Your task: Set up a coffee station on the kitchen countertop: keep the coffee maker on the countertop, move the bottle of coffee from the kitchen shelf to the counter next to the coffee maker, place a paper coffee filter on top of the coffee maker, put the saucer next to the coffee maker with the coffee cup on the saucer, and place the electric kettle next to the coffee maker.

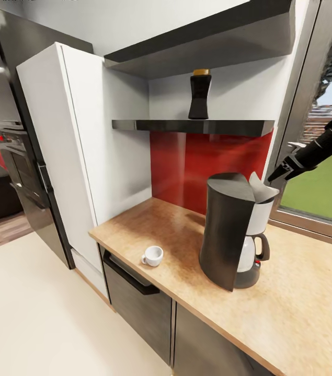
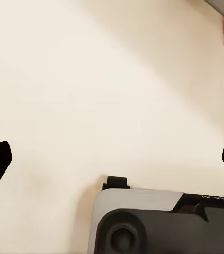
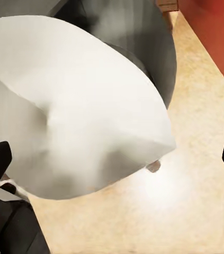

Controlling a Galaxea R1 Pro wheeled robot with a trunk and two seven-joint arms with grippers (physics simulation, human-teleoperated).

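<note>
Speckled light-brown surface (image 1: 301, 308) is seen beneath the right fingers (image 3: 112, 159), spread wide and holding nothing, just above the paper coffee filter (image 3: 74, 106) laid on the coffee maker (image 1: 231, 230). Left fingers (image 2: 112, 159) are likewise spread wide (over pale floor). The coffee cup (image 1: 152, 255) stands nearby; the bottle of coffee (image 1: 199, 95) is on the kitchen shelf (image 1: 192, 126).

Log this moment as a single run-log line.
right gripper: open, just above paper coffee filter | filter on coffee maker | bottle of coffee on kitchen shelf | coffee cup on kitchen countertop
</note>
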